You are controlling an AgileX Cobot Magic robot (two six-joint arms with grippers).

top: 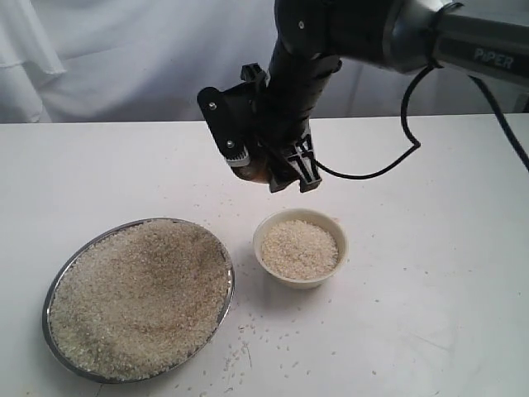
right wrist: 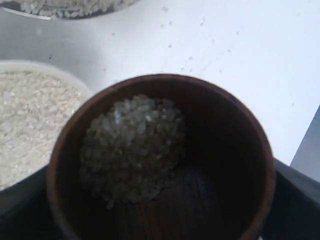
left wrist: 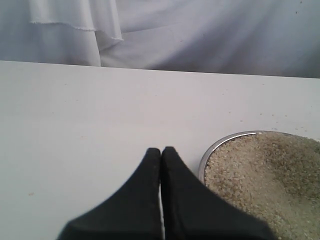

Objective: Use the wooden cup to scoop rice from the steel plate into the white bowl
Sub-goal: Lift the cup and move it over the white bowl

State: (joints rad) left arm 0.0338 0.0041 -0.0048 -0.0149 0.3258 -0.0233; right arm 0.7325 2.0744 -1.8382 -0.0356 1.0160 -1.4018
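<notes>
The steel plate lies front left, heaped with rice. To its right stands the white bowl, filled with rice. My right gripper hangs above the gap between plate and bowl, shut on the wooden cup. In the right wrist view the wooden cup shows a small heap of rice lying to one side of its dark inside, with the white bowl just beyond. My left gripper is shut and empty, high over the table beside the plate's rim.
Loose grains are strewn on the white table in front of the plate and bowl. A black cable loops down from the right arm. A white cloth hangs behind the table's far edge.
</notes>
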